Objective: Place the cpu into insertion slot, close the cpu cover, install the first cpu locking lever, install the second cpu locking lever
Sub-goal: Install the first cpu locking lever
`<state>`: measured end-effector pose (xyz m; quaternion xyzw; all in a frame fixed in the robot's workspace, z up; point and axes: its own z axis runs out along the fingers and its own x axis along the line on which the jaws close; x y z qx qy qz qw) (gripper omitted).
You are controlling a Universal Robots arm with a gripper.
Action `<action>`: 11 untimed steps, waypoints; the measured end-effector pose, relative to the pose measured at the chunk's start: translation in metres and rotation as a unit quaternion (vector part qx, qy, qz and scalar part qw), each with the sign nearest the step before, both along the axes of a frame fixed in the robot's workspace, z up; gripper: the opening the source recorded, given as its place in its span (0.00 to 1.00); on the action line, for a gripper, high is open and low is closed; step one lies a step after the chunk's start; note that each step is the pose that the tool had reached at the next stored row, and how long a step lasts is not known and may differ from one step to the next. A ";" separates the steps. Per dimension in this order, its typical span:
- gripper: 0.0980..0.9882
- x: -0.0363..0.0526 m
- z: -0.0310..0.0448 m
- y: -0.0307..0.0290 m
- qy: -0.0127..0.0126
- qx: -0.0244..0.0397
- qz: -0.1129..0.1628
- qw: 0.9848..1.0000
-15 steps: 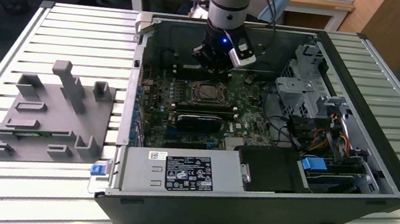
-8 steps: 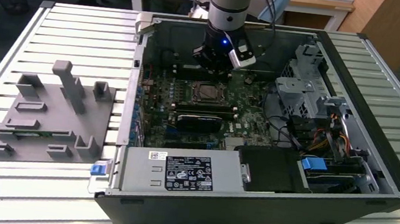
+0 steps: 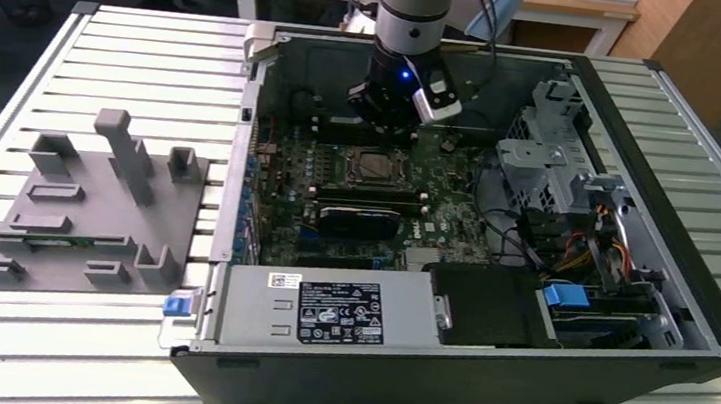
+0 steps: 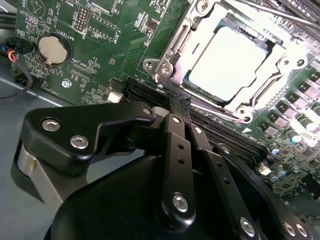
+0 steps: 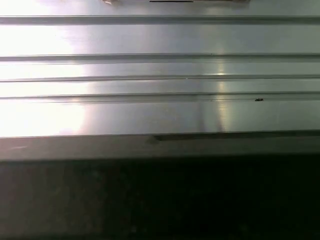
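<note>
The cpu [image 4: 227, 62] lies flat in the insertion slot [image 4: 240, 112], its pale metal top showing through the window of the cpu cover [image 4: 172, 47]. The silver cover is folded down over the chip. In the exterior view the slot [image 3: 371, 166] sits mid-board inside the open computer case. My gripper [image 3: 390, 115] hangs just behind the slot there. In the second wrist view its black fingers [image 4: 180, 145] run together to a tip, and the gripper [image 4: 176, 102] is shut close to the cover's near corner with nothing seen between them. A thin metal lever rod [image 4: 270, 10] runs along the socket's far side.
The case's walls [image 3: 678, 245] surround the green board. A drive cage [image 3: 565, 173] stands on the exterior view's right and a power supply [image 3: 322, 309] in front. Long black card slots [image 4: 220, 132] and a coin cell [image 4: 52, 48] lie near the fingers. A grey fixture block [image 3: 92, 204] sits outside, left.
</note>
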<state>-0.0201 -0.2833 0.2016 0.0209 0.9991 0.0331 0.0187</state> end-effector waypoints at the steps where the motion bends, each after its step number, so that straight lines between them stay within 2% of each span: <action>1: 0.03 0.0000 -0.0003 0.0000 0.000 -0.002 0.000 1.000; 9: 0.03 -0.0001 -0.0030 0.0001 0.000 -0.013 0.000 1.000; 11: 0.03 0.0002 -0.0041 0.0005 0.000 -0.014 0.000 1.000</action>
